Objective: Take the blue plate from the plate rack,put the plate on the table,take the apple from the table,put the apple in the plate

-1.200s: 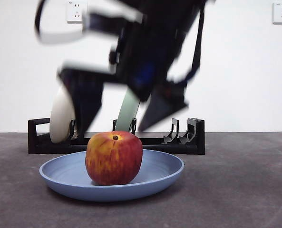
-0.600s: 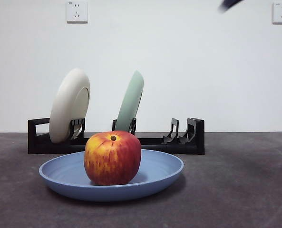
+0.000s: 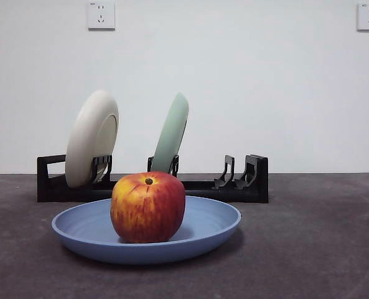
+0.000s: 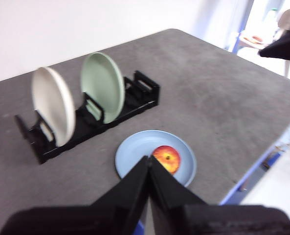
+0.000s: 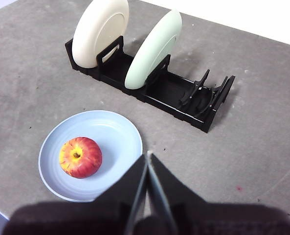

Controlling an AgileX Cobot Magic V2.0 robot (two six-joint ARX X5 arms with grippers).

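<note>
Both grippers hang high above the table (image 3: pixel 321 249) with their jaws pressed together on nothing: the left gripper (image 4: pixel 148 164) and the right gripper (image 5: pixel 147 159) each look down on the scene from well clear of it. The red apple (image 3: pixel 148 207) sits inside the blue plate (image 3: pixel 212 227), seemingly a little off centre. Behind it, the black plate rack (image 3: pixel 246 180) holds a cream-white plate (image 3: pixel 88 140) and a pale green plate (image 3: pixel 172 134), both leaning in their slots.
</note>
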